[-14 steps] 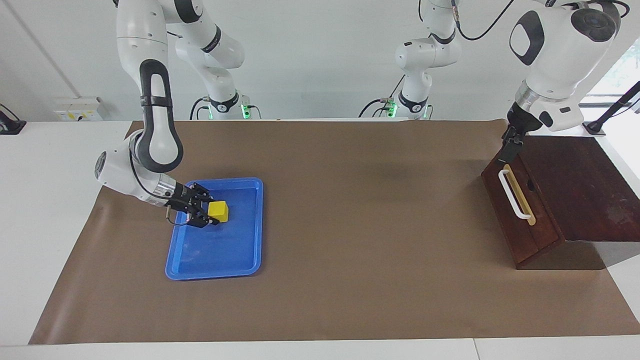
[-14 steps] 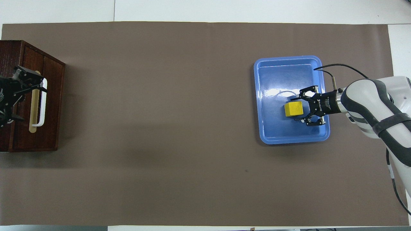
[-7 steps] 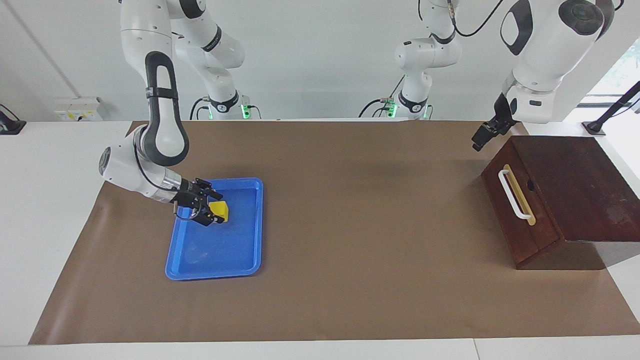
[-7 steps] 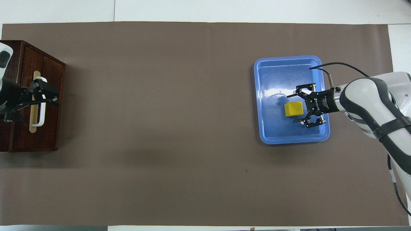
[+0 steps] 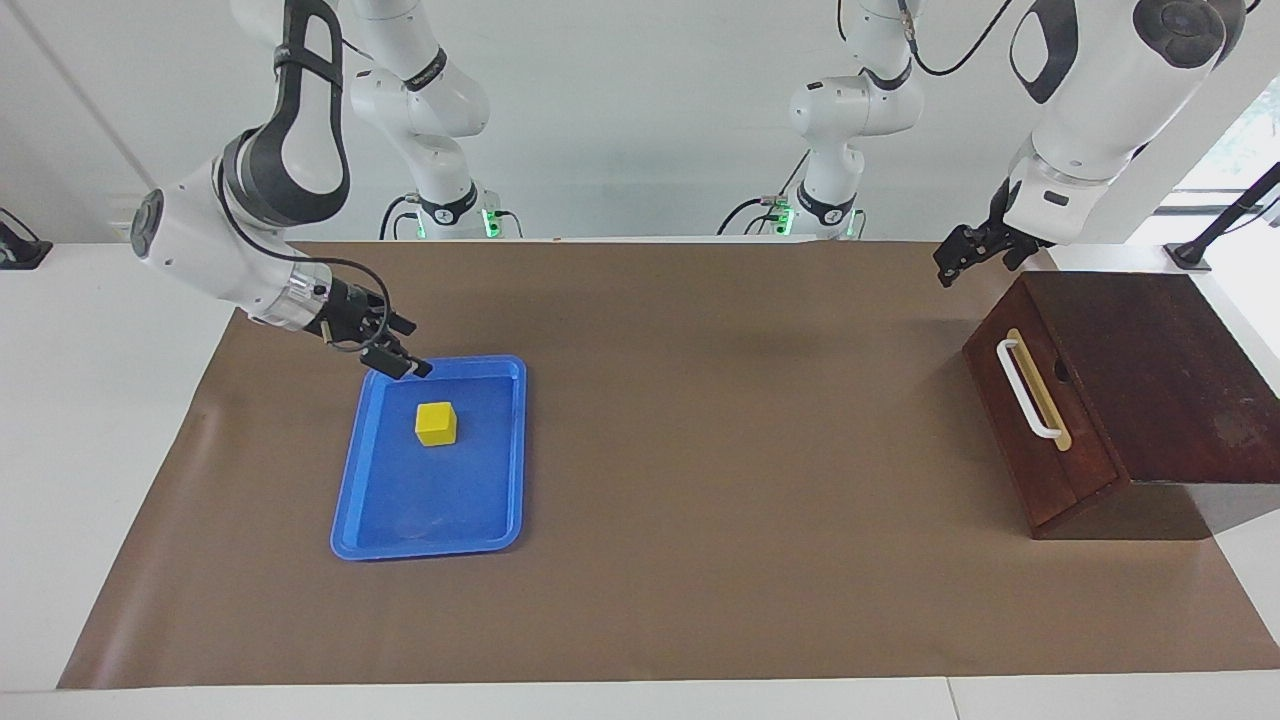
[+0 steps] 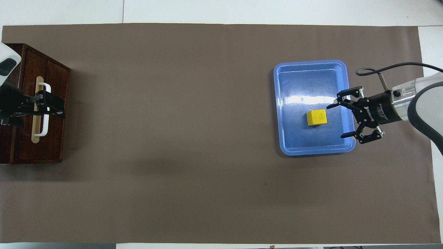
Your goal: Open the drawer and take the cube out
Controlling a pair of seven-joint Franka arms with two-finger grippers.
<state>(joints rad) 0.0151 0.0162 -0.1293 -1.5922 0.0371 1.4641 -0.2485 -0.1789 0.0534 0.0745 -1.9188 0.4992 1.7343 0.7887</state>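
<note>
The yellow cube (image 5: 436, 423) (image 6: 316, 117) lies free inside the blue tray (image 5: 350, 500) (image 6: 311, 63). My right gripper (image 5: 415, 350) (image 6: 335, 121) hangs open in the air over the tray's edge at the right arm's end, apart from the cube and holding nothing. The dark wooden drawer (image 5: 1040, 470) (image 6: 52, 138) sits pushed in, its white handle (image 5: 1022, 390) (image 6: 44, 129) facing the middle of the table. Raised beside the drawer's box, my left gripper (image 5: 948, 265) (image 6: 59, 108) is open and holds nothing; from overhead it covers part of the handle.
Brown paper (image 5: 720, 450) covers the table. The drawer's box stands at the left arm's end, the tray toward the right arm's end, with bare paper between them.
My right gripper opened off the cube, then rose and drew back toward the tray's edge. The cube stayed in the tray. My left gripper lifted away from the drawer's upper corner.
</note>
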